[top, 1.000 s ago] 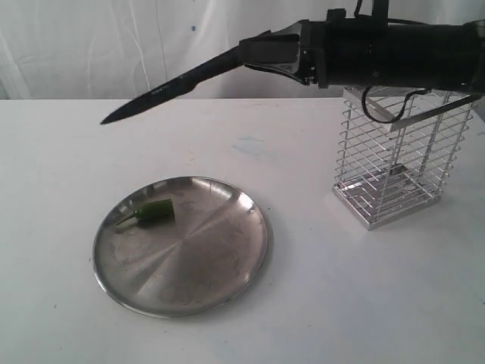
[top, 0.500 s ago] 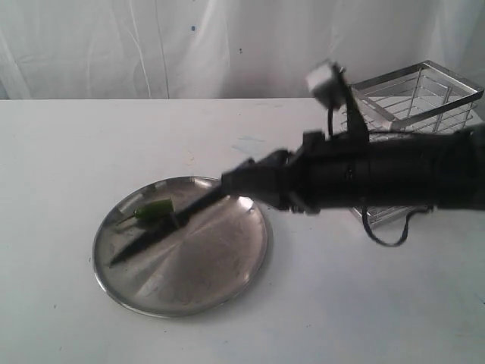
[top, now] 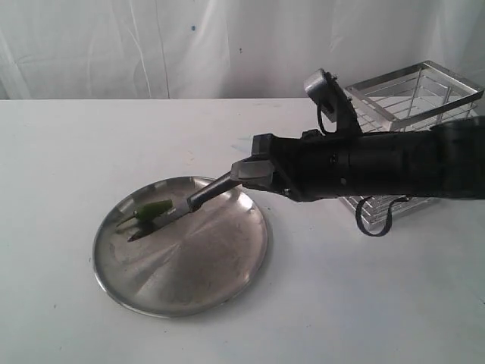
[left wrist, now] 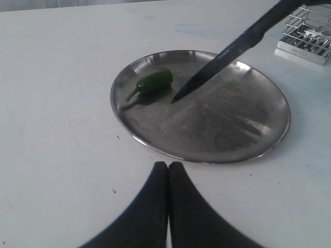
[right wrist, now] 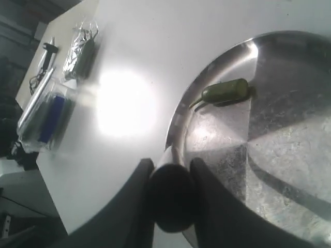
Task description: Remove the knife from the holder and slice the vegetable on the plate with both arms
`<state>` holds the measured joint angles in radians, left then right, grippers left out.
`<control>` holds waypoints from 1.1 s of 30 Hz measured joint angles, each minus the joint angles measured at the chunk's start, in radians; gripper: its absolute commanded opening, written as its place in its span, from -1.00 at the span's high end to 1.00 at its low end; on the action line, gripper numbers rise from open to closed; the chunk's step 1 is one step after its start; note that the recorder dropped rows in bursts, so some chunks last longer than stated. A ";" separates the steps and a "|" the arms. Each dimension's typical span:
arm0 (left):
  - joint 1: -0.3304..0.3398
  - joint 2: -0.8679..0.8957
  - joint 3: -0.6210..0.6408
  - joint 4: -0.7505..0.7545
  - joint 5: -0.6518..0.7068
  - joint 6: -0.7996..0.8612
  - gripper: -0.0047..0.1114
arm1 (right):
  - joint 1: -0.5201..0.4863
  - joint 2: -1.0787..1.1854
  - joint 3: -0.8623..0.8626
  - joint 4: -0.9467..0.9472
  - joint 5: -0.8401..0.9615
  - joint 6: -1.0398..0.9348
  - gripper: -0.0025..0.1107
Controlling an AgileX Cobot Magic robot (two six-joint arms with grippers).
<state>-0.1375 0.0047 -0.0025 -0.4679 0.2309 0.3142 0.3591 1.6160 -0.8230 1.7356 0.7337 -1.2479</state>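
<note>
Black knife (top: 178, 213), clamped in right gripper (top: 244, 171), points tip-first just beside vegetable (left wrist: 153, 81) on plate (top: 227, 280); left gripper (left wrist: 168, 170) closed, empty

The knife (left wrist: 227, 51) handle runs off the left wrist view's edge; the right arm (top: 379, 163) hides the holder (top: 413, 98) base.

A white desk (top: 364, 303) fills the scene, smooth and evenly lit, with a faint bluish smudge (top: 246, 144) near its far side. Behind it hangs a pale, softly creased curtain (top: 151, 45). A bright glare patch (right wrist: 121, 106) sits on the desktop.
</note>
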 measured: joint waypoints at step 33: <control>0.000 0.000 0.000 0.000 0.000 0.000 0.92 | 0.000 0.300 -0.034 -0.080 -0.130 -0.032 0.74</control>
<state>-0.1375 0.0047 -0.0025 -0.4679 0.2309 0.3142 0.3591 1.9158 -0.8566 1.6554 0.6038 -1.2797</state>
